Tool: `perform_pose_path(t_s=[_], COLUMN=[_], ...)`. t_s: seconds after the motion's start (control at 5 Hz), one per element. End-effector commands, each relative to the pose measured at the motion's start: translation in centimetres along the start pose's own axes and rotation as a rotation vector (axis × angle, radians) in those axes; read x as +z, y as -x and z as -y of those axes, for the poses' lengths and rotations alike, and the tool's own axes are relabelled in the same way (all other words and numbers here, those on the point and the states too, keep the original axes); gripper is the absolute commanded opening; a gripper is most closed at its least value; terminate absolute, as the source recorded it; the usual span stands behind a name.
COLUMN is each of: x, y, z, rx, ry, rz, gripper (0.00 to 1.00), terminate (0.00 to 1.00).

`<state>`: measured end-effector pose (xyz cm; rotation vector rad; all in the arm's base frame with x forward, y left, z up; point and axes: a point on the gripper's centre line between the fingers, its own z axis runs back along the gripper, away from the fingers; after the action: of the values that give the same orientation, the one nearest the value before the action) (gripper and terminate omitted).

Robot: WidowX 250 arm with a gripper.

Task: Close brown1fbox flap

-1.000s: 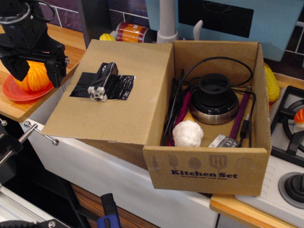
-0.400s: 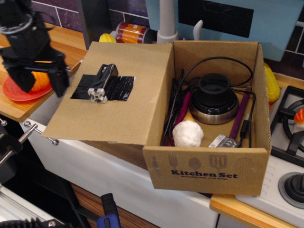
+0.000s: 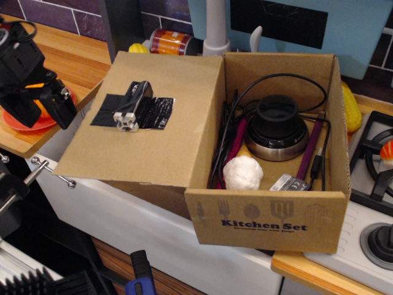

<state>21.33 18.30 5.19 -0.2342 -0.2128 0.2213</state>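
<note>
The brown1fbox [image 3: 270, 222] stands open on the counter, its "Kitchen Set" side facing me. Inside lie a black round device [image 3: 276, 128], a white ball [image 3: 242, 173], cables and purple utensils. The flap [image 3: 153, 147] is folded out flat to the left, nearly level. It bears a black tape patch [image 3: 156, 114] with a small metal block [image 3: 132, 106]. My black gripper [image 3: 40, 110] hangs left of the flap's left edge, apart from it. Its fingers [image 3: 61, 107] are spread and hold nothing.
A red plate [image 3: 24, 126] with an orange object sits behind the gripper on the wooden counter. A can [image 3: 171, 42] and a faucet base [image 3: 215, 31] stand behind the box. A stove [image 3: 374, 184] and yellow corn [image 3: 351, 107] are to the right. A drawer handle [image 3: 52, 172] sits below the flap.
The gripper has moved left and tilted, drawing farther from the flap's left edge. The box and flap have not moved.
</note>
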Motion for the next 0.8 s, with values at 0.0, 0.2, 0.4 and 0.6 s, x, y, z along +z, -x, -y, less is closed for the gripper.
perform_pose_path(t_s=[0.0, 0.2, 0.4, 0.6], x=[0.2, -0.3, -1.2, -0.4], y=[-0.5, -0.9, -1.3, -2.0], z=[1.7, 2.7, 3.6, 4.9], rx=[0.008, 0.029, 0.056, 0.072], ry=[0.193, 0.231, 0.267, 0.277], rz=[0.107, 0.111, 0.123, 0.114], gripper=[1.00, 1.00, 1.00, 1.00], terminate=[0.00, 0.00, 0.00, 0.00])
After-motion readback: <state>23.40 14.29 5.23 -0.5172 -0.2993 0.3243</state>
